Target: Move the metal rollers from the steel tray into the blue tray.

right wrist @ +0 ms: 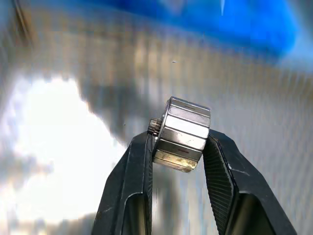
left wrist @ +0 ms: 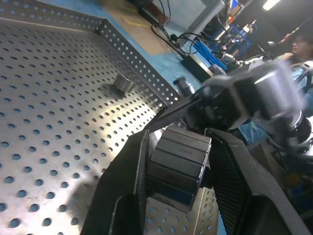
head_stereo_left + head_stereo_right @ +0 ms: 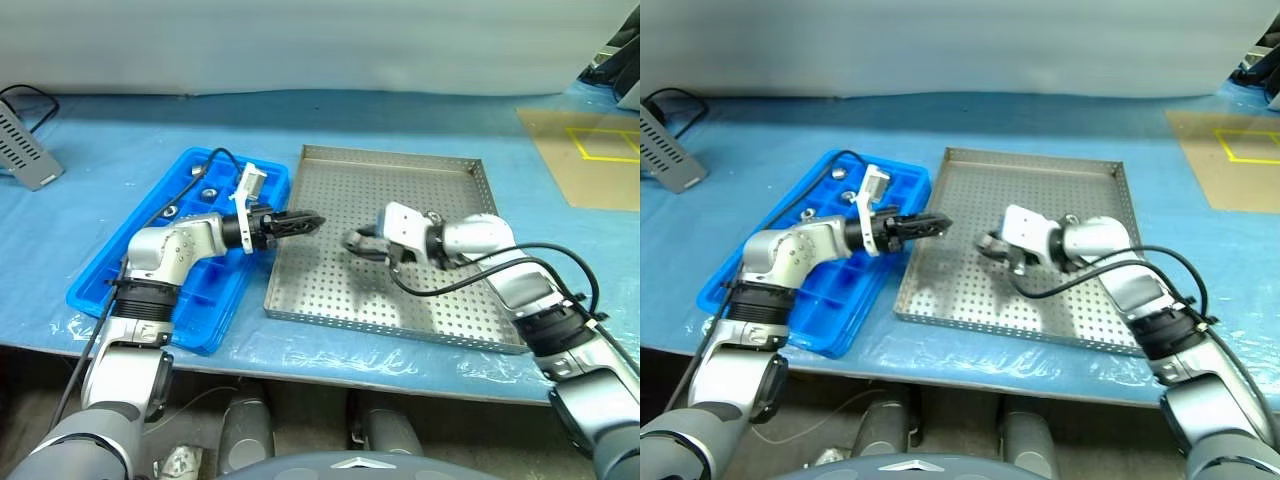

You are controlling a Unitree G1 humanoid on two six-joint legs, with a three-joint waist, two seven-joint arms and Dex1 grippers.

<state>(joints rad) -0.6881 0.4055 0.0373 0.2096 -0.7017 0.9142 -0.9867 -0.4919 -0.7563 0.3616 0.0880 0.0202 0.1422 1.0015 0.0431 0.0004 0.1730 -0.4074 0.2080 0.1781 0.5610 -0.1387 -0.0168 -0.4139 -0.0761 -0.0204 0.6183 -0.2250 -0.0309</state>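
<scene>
My left gripper (image 3: 306,222) points level across the left rim of the steel tray (image 3: 400,190), shut on a metal roller (image 2: 177,161) that sits between its black fingers. Over the middle of the steel tray, my right gripper (image 3: 352,241) angles downward and is shut on another shiny roller (image 1: 183,139). One more roller (image 2: 124,82) lies on the perforated floor close to the tray's rim. The blue tray (image 3: 90,285) lies left of the steel tray, under my left arm, with a few rollers (image 3: 210,191) in its far compartments.
A grey box (image 3: 25,150) with a cable sits at the far left of the blue table cover. A brown mat (image 3: 590,150) with yellow lines lies at the far right. Both trays sit near the table's front edge.
</scene>
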